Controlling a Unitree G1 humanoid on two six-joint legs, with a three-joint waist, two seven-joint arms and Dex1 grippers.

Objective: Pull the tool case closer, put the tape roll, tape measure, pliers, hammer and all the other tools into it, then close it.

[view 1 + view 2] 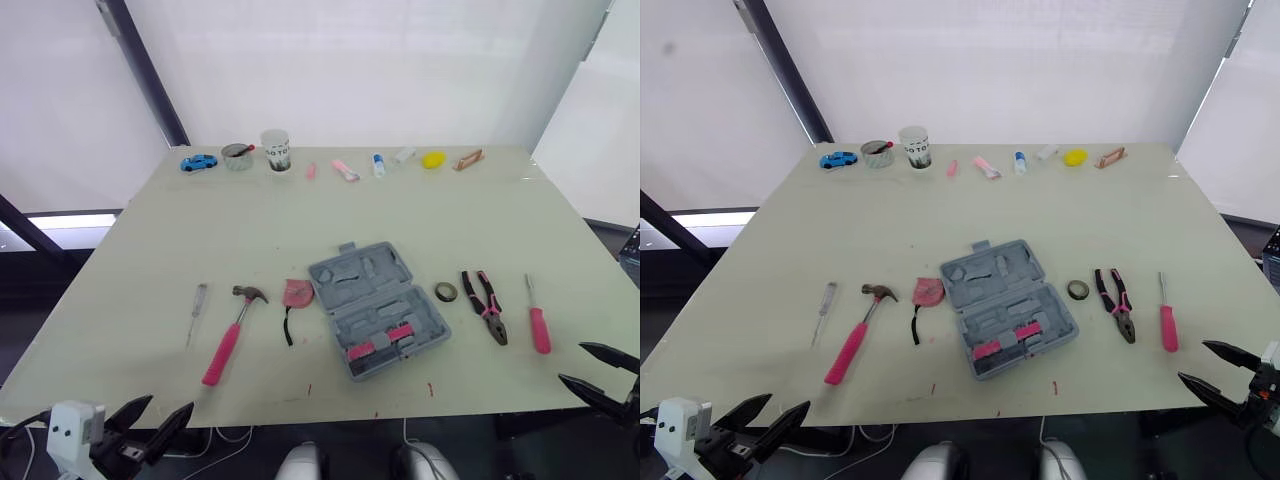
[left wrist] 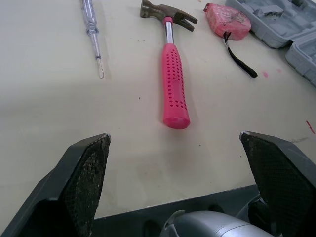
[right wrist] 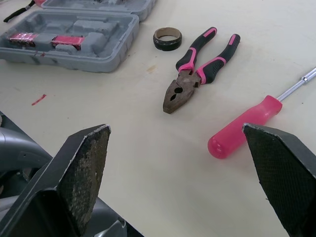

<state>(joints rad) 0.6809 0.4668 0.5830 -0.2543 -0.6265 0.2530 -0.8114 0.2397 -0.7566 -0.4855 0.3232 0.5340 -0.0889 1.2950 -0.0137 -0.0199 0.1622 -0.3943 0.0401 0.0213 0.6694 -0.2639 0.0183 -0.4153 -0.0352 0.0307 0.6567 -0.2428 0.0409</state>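
Your tool case (image 1: 378, 307) lies open and skewed in the middle of the table (image 1: 400, 215), not far from its front edge, with pink pieces already seated in the half nearer you. The tape measure (image 1: 297, 293) sits just beside the case on the left-edge side, then the hammer (image 1: 232, 335) and a clear-handled screwdriver (image 1: 196, 310). Toward the right edge come the tape roll (image 1: 446, 292), pliers (image 1: 485, 305) and a pink-handled screwdriver (image 1: 538, 318). The left gripper (image 1: 165, 410) and right gripper (image 1: 575, 363) hang at the front edge, fingers spread wide and holding nothing. Judge the pull carefully: dragging one half of a skewed, open case may swing it round and knock the tape measure or roll away, or fold the lid shut before anything is packed. The tape measure's black strap could snag under the shell. The dark print on the white cup (image 1: 276, 150) at the back edge is only partly readable.
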